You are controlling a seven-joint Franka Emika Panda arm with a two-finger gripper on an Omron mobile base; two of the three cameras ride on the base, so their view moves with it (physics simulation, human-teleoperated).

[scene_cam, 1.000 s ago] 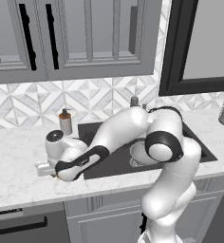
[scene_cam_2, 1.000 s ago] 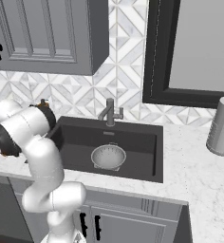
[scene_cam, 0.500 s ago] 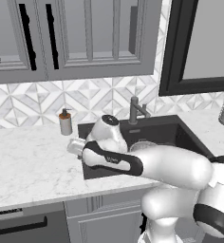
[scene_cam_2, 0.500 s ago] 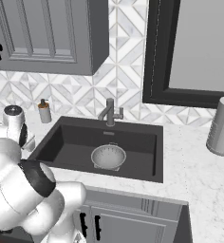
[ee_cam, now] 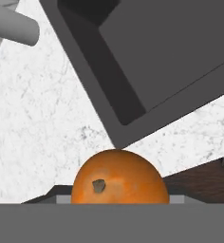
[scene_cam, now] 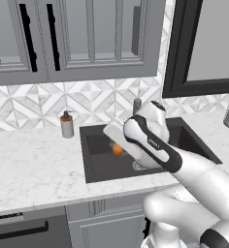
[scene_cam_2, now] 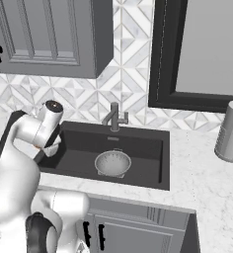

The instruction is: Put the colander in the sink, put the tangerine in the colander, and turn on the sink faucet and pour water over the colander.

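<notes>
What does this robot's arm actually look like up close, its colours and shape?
The arm is made of thick, rounded glossy white segments with smooth curved shells. Dark charcoal bands ring the joints, one carrying small pale lettering, and a round dark cap closes one joint. No loose cables show.

grey cabinets (scene_cam: 87,38), patterned tile backsplash (scene_cam: 34,104), marble counter (scene_cam: 34,164).

2 base views flank arm, both on sink (scene_cam: 94,167); hand view close above tangerine (ee_cam: 119,178)
</notes>
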